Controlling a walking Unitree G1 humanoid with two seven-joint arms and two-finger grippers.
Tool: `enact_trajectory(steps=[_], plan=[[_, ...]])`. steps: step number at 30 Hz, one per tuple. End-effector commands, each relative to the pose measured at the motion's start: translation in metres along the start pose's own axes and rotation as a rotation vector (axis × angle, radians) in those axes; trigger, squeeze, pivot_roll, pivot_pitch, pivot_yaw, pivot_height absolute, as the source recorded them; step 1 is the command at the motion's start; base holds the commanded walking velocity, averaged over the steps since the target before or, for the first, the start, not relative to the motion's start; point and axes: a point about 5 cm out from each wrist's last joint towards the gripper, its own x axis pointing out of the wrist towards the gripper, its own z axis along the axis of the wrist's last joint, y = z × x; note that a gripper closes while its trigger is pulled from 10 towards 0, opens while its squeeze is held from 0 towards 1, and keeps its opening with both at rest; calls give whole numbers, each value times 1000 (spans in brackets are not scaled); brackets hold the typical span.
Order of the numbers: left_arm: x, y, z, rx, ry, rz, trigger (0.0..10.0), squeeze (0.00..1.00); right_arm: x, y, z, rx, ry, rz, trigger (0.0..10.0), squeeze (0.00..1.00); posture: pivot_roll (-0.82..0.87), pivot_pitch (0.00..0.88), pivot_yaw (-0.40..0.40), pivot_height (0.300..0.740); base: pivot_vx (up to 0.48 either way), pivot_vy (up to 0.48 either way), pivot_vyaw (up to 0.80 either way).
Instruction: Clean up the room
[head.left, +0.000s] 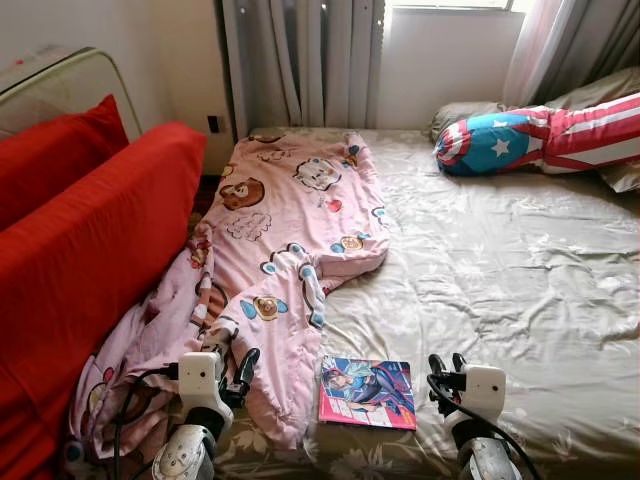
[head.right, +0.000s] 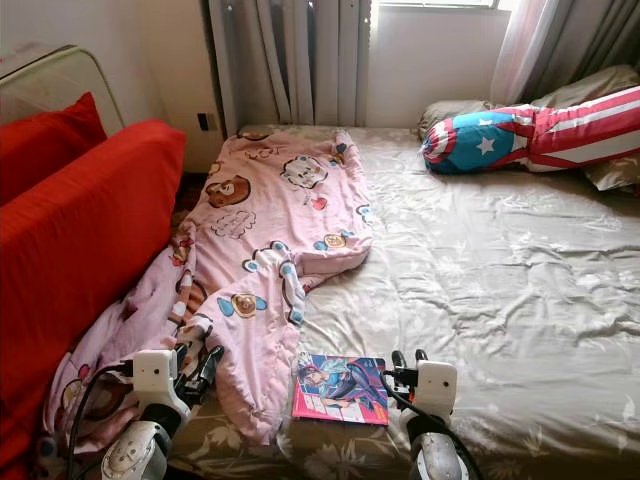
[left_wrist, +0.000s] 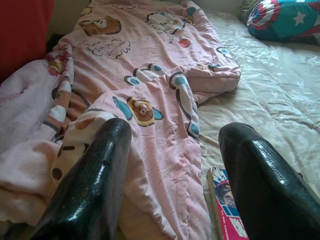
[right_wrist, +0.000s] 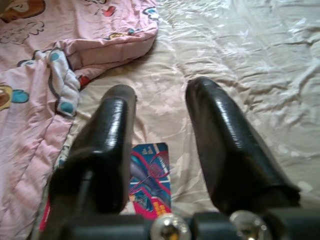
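1. Nearest the bed's foot, the left hand (head.left: 238, 378) is hovering open and empty over the hem of the pink cartoon blanket (head.left: 290, 230), while the right hand (head.left: 447, 368) is waiting beside it, fingers parted, holding nothing.
2. Between the two hands a comic magazine (head.left: 368, 392) is lying flat on the beige sheet (head.left: 500, 270), its edge touching the blanket; the cover lettering is too small to read.
3. The blanket is sprawling rumpled up the bed's left side and spilling toward the red sofa (head.left: 80, 260).
4. Farthest off, a stars-and-stripes bolster (head.left: 540, 135) is resting against the pillows by the window.
5. Tidying appears barely begun: blanket unfolded, magazine not put away.
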Motion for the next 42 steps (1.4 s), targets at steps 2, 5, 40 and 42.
enact_trajectory(steps=[2,5,40,42], plan=[[0,-1,-3,6,26,-3,10000,0,3,3,1,-5,5,7,10000,1000,-42,0,-37,682,0,0,0],[0,-1,-3,6,31,-4,10000,0,3,3,1,-7,12,7,10000,827,-42,0,-37,682,0,0,0],[-1,0,-11,8,74,-23,10000,0,7,7,-7,-27,96,20,10000,0,-36,14,-27,647,0,0,0],[-1,0,-11,8,74,-23,10000,0,7,8,-6,-20,82,22,10000,0,-36,14,-27,647,0,0,0]])
